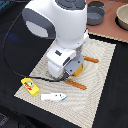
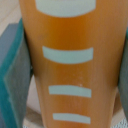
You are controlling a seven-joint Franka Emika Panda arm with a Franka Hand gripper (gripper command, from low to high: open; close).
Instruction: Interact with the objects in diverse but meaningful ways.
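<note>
1. The pincer (image 1: pixel 66 71) is down on the mat (image 1: pixel 100 85) on the tabletop, closed around the orange-brown bread loaf (image 2: pixel 65 65), its pads (image 2: pixel 12 75) pressing both sides.
2. The grasp looks made; lifting or moving the loaf seems left. The yellow box (image 1: pixel 29 86) and fish (image 1: pixel 54 97) lie untouched near the mat's edge.
3. The wrist view shows the grip; the exterior view partly hides it behind the arm but shows the surroundings.
</note>
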